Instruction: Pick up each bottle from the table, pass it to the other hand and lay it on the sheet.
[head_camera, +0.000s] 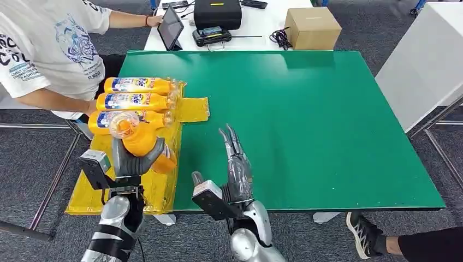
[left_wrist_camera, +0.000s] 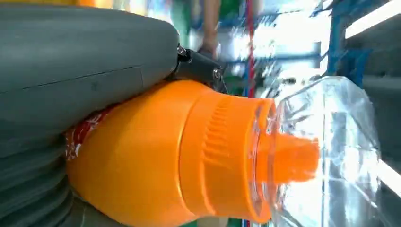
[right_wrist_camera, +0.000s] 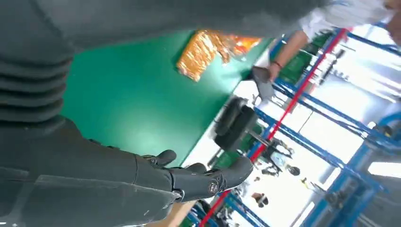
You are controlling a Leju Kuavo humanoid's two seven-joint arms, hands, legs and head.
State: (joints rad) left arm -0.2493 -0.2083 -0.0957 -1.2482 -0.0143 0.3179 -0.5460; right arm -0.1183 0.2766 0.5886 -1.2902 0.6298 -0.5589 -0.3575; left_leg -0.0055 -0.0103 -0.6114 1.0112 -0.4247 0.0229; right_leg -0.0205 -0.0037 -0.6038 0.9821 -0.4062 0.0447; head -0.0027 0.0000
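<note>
My left hand (head_camera: 132, 162) grips an orange bottle (head_camera: 136, 138) with a clear cap, held over the near part of the yellow sheet (head_camera: 144, 188). The left wrist view shows that bottle (left_wrist_camera: 156, 156) close up, its clear cap (left_wrist_camera: 326, 151) pointing away from the hand (left_wrist_camera: 71, 71). Three more orange bottles (head_camera: 136, 101) lie side by side on the far part of the sheet. My right hand (head_camera: 236, 164) is open, fingers straight, over the green table (head_camera: 306, 120) just right of the sheet; the right wrist view shows its dark fingers (right_wrist_camera: 198, 179) holding nothing.
A person in a white shirt (head_camera: 49, 49) stands at the table's left, one forearm near the lying bottles. A cardboard box (head_camera: 312, 27), a black case (head_camera: 217, 13) and a tablet (head_camera: 170, 27) sit on the white table beyond. A shoe (head_camera: 363, 232) shows at the near right.
</note>
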